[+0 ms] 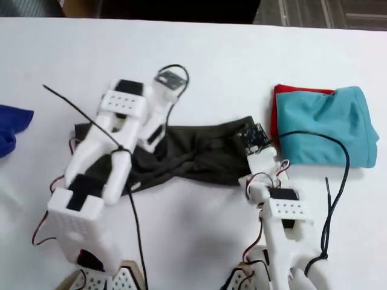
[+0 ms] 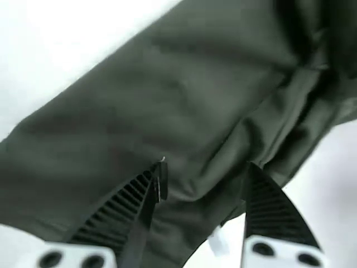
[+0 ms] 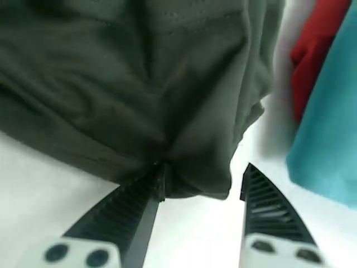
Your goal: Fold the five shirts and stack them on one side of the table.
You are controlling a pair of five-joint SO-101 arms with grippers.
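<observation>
Hovering over dark olive shirt (image 1: 199, 157): left gripper (image 2: 206, 164) and right gripper (image 3: 204, 166), both with jaws apart.

We can read no text, number or sign here. The small white tag (image 2: 218, 243) at the edge of the dark shirt (image 1: 199, 154) shows us no legible print, and the shirt's cloth is plain.
</observation>
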